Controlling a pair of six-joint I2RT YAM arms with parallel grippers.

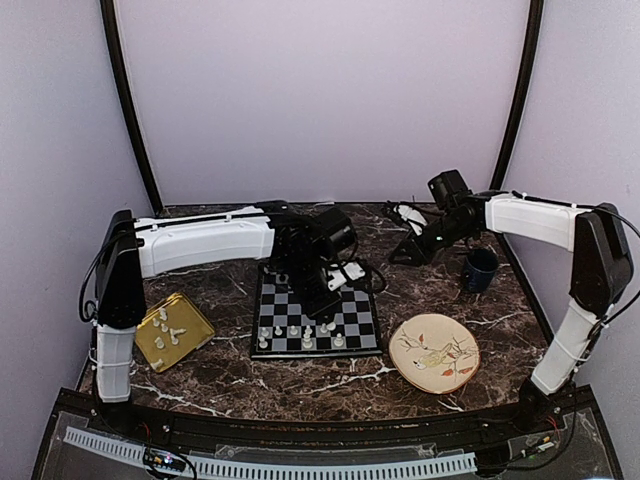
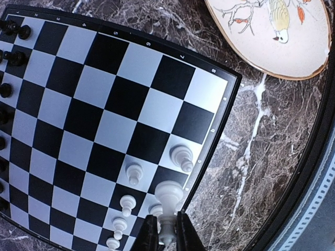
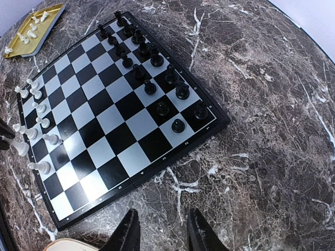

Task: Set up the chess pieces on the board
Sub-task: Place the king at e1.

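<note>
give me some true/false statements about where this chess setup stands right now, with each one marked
1. The left gripper is shut on a white chess piece. True.
2. The black chessmen lie on the gold tray. False: they stand in two rows along one side of the board.
3. The right gripper holds a piece. False: its jaws are open and empty above the table.
4. Some white pieces lie on the gold tray. True.
</note>
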